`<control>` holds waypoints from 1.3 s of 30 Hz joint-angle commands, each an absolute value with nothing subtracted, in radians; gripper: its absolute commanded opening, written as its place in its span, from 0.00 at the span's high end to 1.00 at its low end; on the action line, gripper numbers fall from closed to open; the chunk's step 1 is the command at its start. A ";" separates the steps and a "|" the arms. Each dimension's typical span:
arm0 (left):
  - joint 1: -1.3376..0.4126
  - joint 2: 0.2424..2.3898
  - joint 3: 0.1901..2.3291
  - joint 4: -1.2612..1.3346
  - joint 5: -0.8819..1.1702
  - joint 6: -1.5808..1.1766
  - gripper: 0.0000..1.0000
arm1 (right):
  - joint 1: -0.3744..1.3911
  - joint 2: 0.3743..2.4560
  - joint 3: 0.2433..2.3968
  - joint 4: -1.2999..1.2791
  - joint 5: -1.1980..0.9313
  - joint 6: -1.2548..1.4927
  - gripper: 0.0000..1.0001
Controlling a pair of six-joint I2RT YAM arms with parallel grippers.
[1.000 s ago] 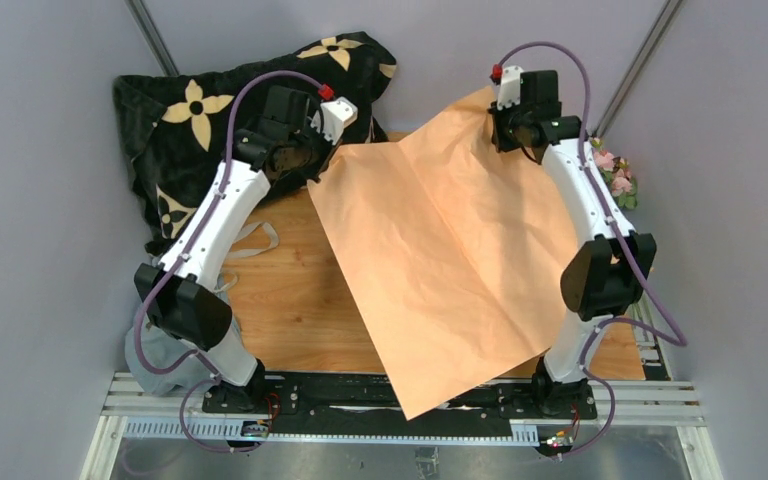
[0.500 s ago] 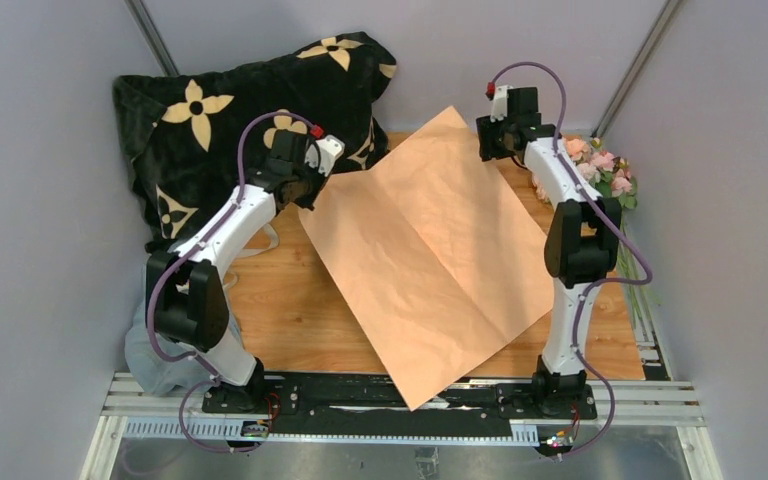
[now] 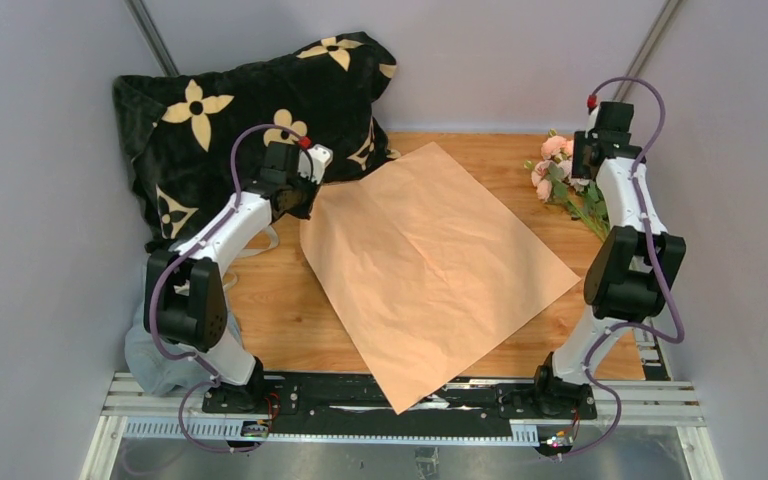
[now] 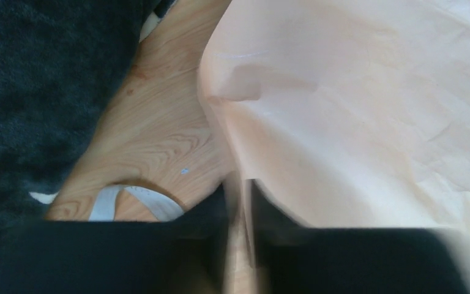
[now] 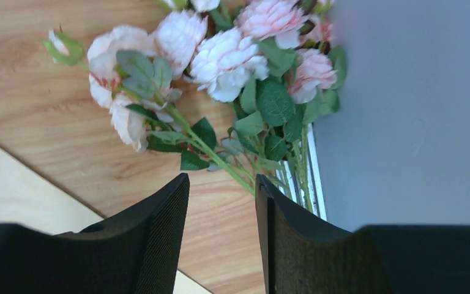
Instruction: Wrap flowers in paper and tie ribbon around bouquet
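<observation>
At left, beside the black pillow [image 3: 210, 110], we see the left gripper [image 4: 238, 205] opening at the left corner of the tan paper [image 3: 430, 260], which spreads across the wooden table [image 3: 280, 310]. At right, the right gripper [image 5: 221, 179] hangs with jaws apart over the flowers [image 5: 229, 58] lying by the wall.

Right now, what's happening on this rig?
The left gripper is opening at the left edge of the tan paper, which lies spread on the wooden table. The right gripper hangs open over the flowers at the far right, holding nothing. The ribbon lies by the left arm, untouched. No wrapping yet.
</observation>
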State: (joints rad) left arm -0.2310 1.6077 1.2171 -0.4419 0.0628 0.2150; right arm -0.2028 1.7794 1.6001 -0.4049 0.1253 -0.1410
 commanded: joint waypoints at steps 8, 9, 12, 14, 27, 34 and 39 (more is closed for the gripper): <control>-0.098 1.525 1.330 -0.502 0.091 0.287 0.05 | -0.196 1.921 1.630 -0.656 -0.031 -0.426 0.37; -0.094 1.535 1.353 -0.541 0.101 0.299 0.05 | -0.198 1.936 1.637 -0.656 -0.075 -0.438 0.36; -0.094 1.549 1.375 -0.643 0.192 0.337 0.05 | -0.199 1.993 1.668 -0.648 -0.129 -0.481 0.36; -0.094 1.557 1.392 -0.696 0.221 0.344 0.05 | -0.199 2.045 1.711 -0.641 -0.080 -0.499 0.37; -0.094 1.641 1.472 -0.844 0.244 0.335 0.06 | -0.198 2.304 1.927 -0.696 -0.074 -0.569 0.47; -0.092 1.574 1.456 -0.879 0.228 0.351 0.06 | -0.198 2.236 1.850 -0.647 -0.080 -0.573 1.00; -0.089 1.497 1.427 -0.888 0.223 0.377 0.06 | -0.198 2.024 1.757 -0.534 -0.043 -0.487 1.00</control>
State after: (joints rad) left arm -0.0933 1.5780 1.4471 -0.8619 0.2176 0.3447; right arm -0.1989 2.2005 1.7985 -0.6041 -0.0635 -0.5549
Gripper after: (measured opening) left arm 0.940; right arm 0.009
